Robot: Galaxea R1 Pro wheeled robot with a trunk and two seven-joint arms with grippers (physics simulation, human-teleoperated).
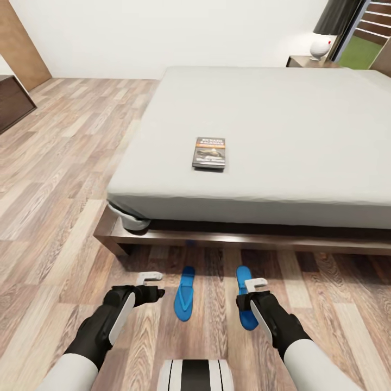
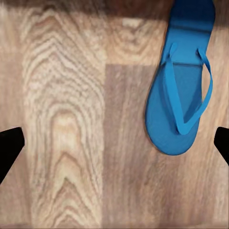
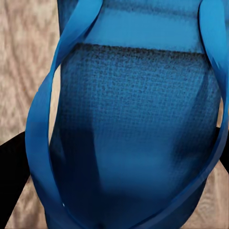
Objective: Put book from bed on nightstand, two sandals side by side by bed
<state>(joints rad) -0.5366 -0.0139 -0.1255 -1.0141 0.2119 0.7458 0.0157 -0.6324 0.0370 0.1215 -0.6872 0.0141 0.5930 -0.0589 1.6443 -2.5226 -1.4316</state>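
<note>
Wood-grain floor (image 1: pixel 65 228), flat (blue) sandals (image 1: pixel 184 296)

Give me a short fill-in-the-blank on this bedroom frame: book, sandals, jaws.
1. The book lies on the ____.
2. The left sandal lies on the wooden ____.
3. The right gripper holds one ____.
4. The left gripper jaws stand ____, holding nothing.

Missing words: bed; floor; sandal; open

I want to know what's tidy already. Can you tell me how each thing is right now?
book: lying flat on the bed, cover up.
left sandal: flat on the floor by the bed, untouched.
right sandal: held off the floor in the right gripper.
left gripper: fingers open, empty.
right gripper: fingers closed on the sandal.
</note>
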